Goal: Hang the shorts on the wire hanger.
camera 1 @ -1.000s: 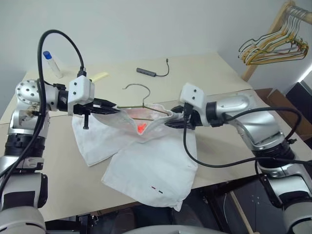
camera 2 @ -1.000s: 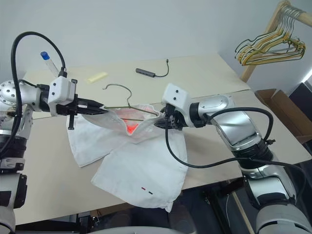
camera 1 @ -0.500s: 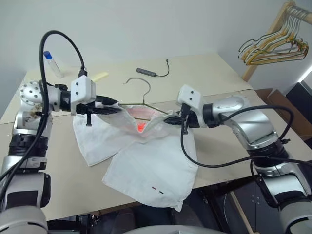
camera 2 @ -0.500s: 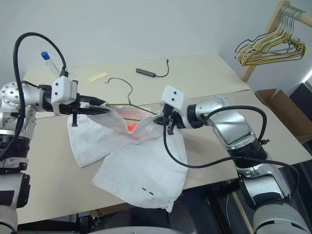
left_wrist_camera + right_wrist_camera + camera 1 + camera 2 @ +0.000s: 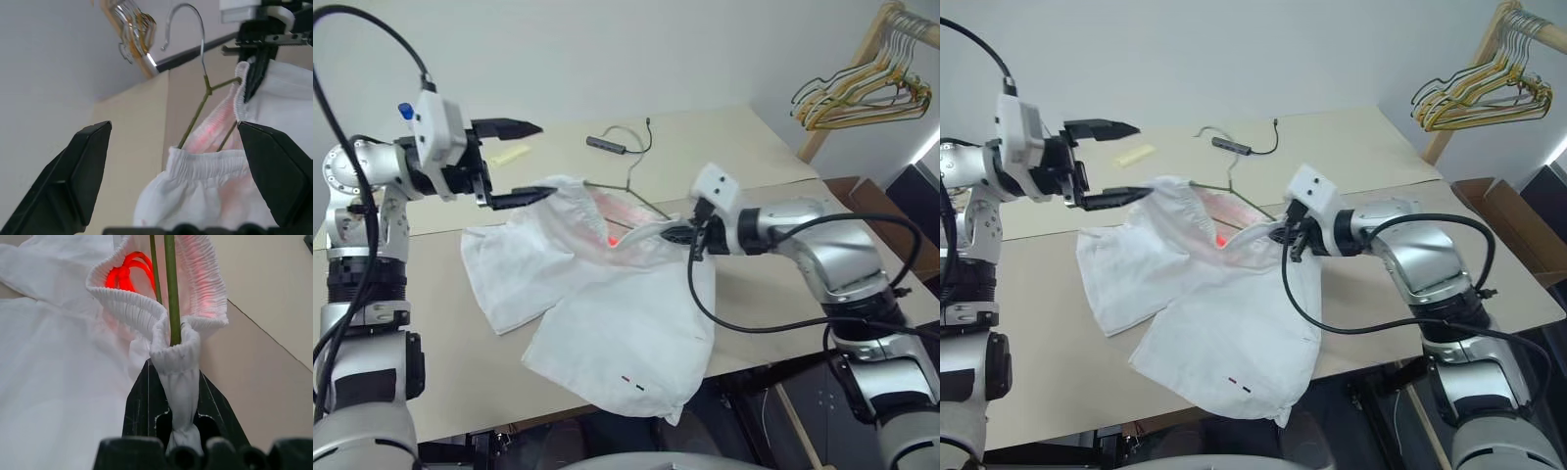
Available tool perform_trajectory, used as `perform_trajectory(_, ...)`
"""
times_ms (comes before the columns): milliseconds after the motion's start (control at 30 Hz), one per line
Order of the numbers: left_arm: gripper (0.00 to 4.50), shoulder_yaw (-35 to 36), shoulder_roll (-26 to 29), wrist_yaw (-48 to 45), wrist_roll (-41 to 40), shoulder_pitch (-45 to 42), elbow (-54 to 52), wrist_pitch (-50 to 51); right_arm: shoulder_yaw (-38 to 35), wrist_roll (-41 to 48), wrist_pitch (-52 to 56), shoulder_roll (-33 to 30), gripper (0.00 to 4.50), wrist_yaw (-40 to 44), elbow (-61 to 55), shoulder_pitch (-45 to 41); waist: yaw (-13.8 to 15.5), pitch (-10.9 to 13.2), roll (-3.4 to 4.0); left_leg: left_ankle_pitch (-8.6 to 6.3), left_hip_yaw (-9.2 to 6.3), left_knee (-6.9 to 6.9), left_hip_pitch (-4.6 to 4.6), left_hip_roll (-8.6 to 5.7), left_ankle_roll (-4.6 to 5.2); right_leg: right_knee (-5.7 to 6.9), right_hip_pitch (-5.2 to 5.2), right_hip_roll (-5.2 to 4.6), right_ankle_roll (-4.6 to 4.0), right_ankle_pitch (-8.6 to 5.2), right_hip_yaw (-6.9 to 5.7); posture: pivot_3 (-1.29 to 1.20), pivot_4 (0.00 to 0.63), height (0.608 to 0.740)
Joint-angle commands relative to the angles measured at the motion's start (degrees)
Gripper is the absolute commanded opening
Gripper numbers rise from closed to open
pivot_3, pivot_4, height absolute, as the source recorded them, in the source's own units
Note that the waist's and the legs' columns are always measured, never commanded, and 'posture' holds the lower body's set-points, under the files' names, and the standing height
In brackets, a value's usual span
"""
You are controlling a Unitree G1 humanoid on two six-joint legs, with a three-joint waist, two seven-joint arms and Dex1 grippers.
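The shorts (image 5: 607,313) are white, soft and wrinkly, and they lie spread on the tan counter (image 5: 783,157), with one leg hanging over the near edge. There is a small dark mark (image 5: 631,378) near that hem. The stretchy waist is bunched up, with a red glow inside. The right tool (image 5: 680,235) is clenched on the waistband. The thin wire hanger (image 5: 626,181) goes through the waist opening, and its hook pokes out on the far side. The left tool (image 5: 514,162) is wide apart and holds nothing, up above the waist's other end. Farther back lie a dark cable (image 5: 619,145) and a yellow strip (image 5: 512,154). A bunch of hangers (image 5: 862,93) hangs on a wooden rack.
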Motion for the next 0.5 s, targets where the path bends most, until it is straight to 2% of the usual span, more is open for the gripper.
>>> perform_trajectory(33, 4.50, 1.5, -0.4, 1.2, -1.6, 2.3, -3.7, 0.4, -7.4, 0.8, 7.9, -2.1, 0.02, -5.0, -4.2, 1.1, -0.3, 0.0, 0.01, 0.00, 0.02, 0.00, 0.01, -0.01, 0.00, 0.00, 0.00, -0.02, 0.00, 0.00, 0.01, -0.16, 0.000, 0.740)
perform_trajectory(167, 4.50, 1.6, -2.4, 2.1, -4.0, 5.9, -8.0, 2.6, -14.8, 1.0, 18.3, -4.4, 0.02, -10.1, -6.0, 3.9, -1.0, 0.0, 0.02, 0.00, -0.01, 0.00, 0.01, 0.00, 0.00, 0.02, 0.02, -0.03, 0.00, 0.00, 0.00, -0.21, 0.000, 0.740)
perform_trajectory(333, 4.50, 1.3, -5.7, 4.8, -5.3, 8.0, -12.1, 4.5, -23.1, 0.6, 26.2, -8.6, 0.02, -14.0, -6.3, 6.7, -2.6, 0.0, 0.03, 0.00, -0.01, 0.00, -0.02, -0.01, -0.01, -0.02, 0.04, -0.05, 0.01, 0.00, 0.01, -0.24, 0.000, 0.740)
perform_trajectory(400, 4.50, 1.0, -6.5, 5.7, -4.9, 7.9, -12.4, 4.8, -24.4, -1.0, 26.8, -12.3, 0.02, -15.6, -5.9, 8.9, -3.3, -0.1, 0.07, 0.00, 0.01, -0.01, -0.01, -0.03, -0.01, -0.02, 0.04, -0.06, 0.01, 0.00, 0.03, -0.25, 0.000, 0.740)
perform_trajectory(500, 4.50, 0.8, -7.0, 5.5, -4.9, 7.1, -11.9, 5.2, -28.2, -2.4, 28.2, -14.0, 0.02, -18.9, -2.5, 8.8, -4.8, -0.1, 0.08, 0.00, 0.01, -0.03, 0.01, -0.01, 0.00, -0.02, 0.06, -0.04, 0.02, -0.01, 0.03, -0.27, 0.000, 0.740)
